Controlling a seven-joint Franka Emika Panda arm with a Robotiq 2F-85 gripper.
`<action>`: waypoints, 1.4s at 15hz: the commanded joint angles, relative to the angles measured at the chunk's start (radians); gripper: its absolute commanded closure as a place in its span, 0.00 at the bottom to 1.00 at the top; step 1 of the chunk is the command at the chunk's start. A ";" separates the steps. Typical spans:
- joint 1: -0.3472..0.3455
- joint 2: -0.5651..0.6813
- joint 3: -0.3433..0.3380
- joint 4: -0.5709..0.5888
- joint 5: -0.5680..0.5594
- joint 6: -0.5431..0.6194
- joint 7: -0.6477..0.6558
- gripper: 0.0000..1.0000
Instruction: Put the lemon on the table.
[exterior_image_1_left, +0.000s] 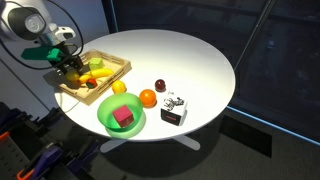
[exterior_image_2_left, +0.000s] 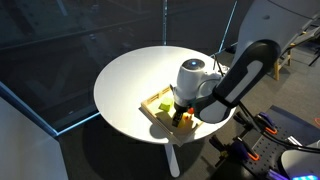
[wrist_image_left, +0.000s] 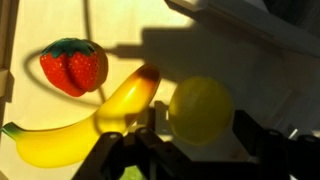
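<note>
**Exterior view.** The Robotiq gripper (exterior_image_1_left: 68, 64) hangs low over the shallow wooden tray (exterior_image_1_left: 118, 66) at the left edge of the large round white-topped table (exterior_image_1_left: 190, 55). The target fruit can be made out here, at the gripper's fingertips.

**Exterior view, opposite side.** The gripper (exterior_image_2_left: 183, 116) sits over the tray's (exterior_image_2_left: 148, 107) right end. Fingers and target are not resolved.

**Wrist view.** The small yellow roundish lemon (wrist_image_left: 200, 108) lies on the tray floor, between the gripper's (wrist_image_left: 198, 128) two fingers, which stand apart on either side of it. Contact cannot be confirmed. A long yellow banana-shaped piece (wrist_image_left: 70, 135) lies just left of the lemon, and a red strawberry (wrist_image_left: 72, 64) lies further left.

**Judgement.**
- Step in hand: grasping the lemon.
- Centre the fruit between the pads and keep the left finger clear of the banana tip.
- Close gently, since a round skin may squirt out.
- Lift straight above the tray wall before moving right to bare tabletop.
</note>
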 joint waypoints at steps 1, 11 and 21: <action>0.016 0.009 -0.016 0.019 -0.012 -0.022 0.019 0.51; -0.016 -0.073 -0.011 0.025 -0.014 -0.157 0.011 0.66; -0.147 -0.157 0.052 0.077 0.066 -0.388 -0.064 0.66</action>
